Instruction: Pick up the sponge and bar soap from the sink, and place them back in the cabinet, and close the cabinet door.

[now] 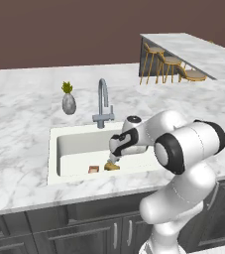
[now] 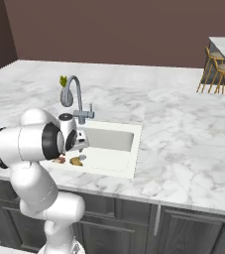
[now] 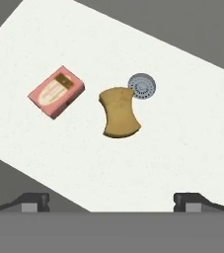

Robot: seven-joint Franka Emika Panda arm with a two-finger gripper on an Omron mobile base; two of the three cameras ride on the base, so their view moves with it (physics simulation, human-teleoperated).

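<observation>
- Left base view: the white arm reached from the lower right down into the sink [image 1: 54, 149], its gripper [image 1: 113, 161] hanging just above the sponge [image 1: 112, 167]. The bar soap [image 1: 93, 169] lay just left of the sponge on the basin floor, near the front wall. The faucet [image 1: 103, 105] stood at the back rim, with a small potted plant [image 1: 68, 99] on the marble counter [image 1: 20, 124] to its left. Bar stools [image 1: 168, 67] stood at a far counter.
- Right base view: the arm's elbow hid much of the basin; the sponge [image 2: 76, 161] and part of the bar soap [image 2: 59, 159] peeked out beside it. The gripper's state could not be told here.
- Hand view: this alone gave detail. The fingertips [image 3: 32, 201] stood spread wide at the bottom, pinching nothing. The sponge [image 3: 119, 112] was mustard yellow with pinched-in sides, touching the round grey drain [image 3: 142, 86]. The bar soap [image 3: 56, 92] was a flat pink block with a brownish label, apart from the sponge.
</observation>
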